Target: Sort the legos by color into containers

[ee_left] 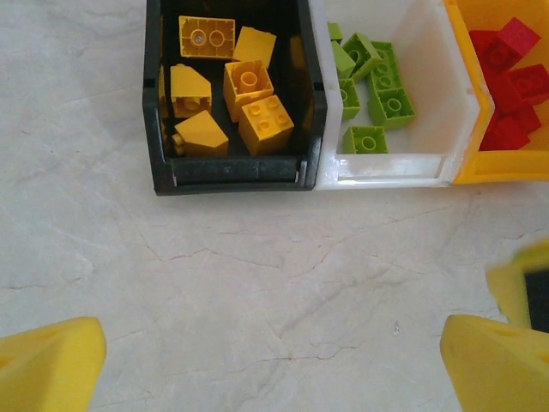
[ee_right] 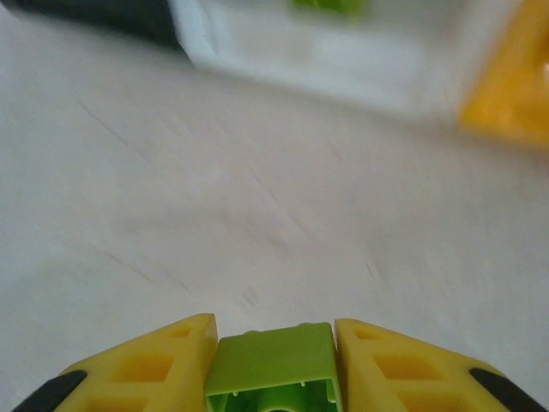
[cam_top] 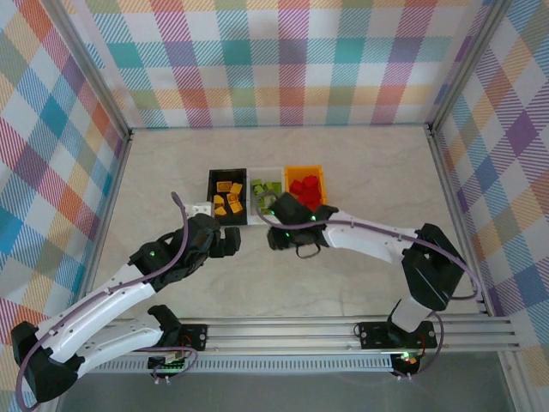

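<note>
The white bin (ee_right: 326,60) is blurred, green lego (ee_right: 273,365) cropped.

arms (cam_top: 369,236): white shells, black joints | cables (cam_top: 186,227): purple-grey | fingers (ee_right: 141,369): yellow

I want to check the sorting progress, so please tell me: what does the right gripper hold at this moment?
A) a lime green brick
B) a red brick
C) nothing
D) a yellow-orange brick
A: in the right wrist view, the right gripper is shut on a lime green brick, which sits between its two yellow fingers above the bare table.
</note>
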Controlling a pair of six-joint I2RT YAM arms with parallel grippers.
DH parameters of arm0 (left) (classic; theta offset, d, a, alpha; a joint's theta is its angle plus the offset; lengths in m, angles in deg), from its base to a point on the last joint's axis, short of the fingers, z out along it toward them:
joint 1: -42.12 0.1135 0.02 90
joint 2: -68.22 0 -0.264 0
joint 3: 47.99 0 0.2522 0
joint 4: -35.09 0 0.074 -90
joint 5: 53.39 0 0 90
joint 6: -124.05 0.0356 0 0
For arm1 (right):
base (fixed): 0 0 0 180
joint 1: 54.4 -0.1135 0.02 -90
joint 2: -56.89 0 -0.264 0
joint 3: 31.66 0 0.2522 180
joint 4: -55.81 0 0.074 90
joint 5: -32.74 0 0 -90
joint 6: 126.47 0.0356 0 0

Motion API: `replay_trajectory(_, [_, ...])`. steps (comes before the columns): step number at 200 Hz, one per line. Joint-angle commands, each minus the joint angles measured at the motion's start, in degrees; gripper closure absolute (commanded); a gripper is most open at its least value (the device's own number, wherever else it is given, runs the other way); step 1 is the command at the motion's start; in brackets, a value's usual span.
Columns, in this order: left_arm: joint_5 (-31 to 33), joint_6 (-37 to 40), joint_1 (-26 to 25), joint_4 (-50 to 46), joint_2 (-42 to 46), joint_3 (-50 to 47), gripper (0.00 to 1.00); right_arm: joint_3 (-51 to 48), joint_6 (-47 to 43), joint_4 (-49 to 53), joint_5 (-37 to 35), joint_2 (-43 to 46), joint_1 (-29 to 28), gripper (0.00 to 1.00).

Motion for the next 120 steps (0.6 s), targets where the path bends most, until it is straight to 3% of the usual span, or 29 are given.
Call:
replay_trajectory(1, [0.3,-2.45,0.48,-0.88,1.82,-1.45,0.0,8.16,-3.5,-1.41,-2.31,-6.68,3.01,0.62])
replay_trajectory(40, [0.99,-4.02,0.46,-1.55,4.2,-2.71,0.0,23.45,-5.62,-0.98,-5.7,-20.44,7.86,0.57])
replay_trajectory(50, [1.45,-4.26,0.46,-1.81,4.75,-2.81,0.0,27.35,-6.82,-0.06,-6.2,-23.31,8.25,0.5])
replay_trajectory(65, [2.19,-4.28,0.53,-2.08,5.29,-2.59,0.0,31.77,-8.35,1.16,-7.04,-25.3,8.35,0.31])
replay_trajectory(89, [4.37,-3.79,0.48,-2.8,5.4,-0.85,0.0,29.23,-9.25,-2.3,-6.82,-19.79,8.35,0.24])
replay_trajectory(120, [7.78,-0.71,0.47,0.78,5.23,0.73,0.0,14.34,-7.86,-10.17,-7.07,-4.88,8.35,0.2])
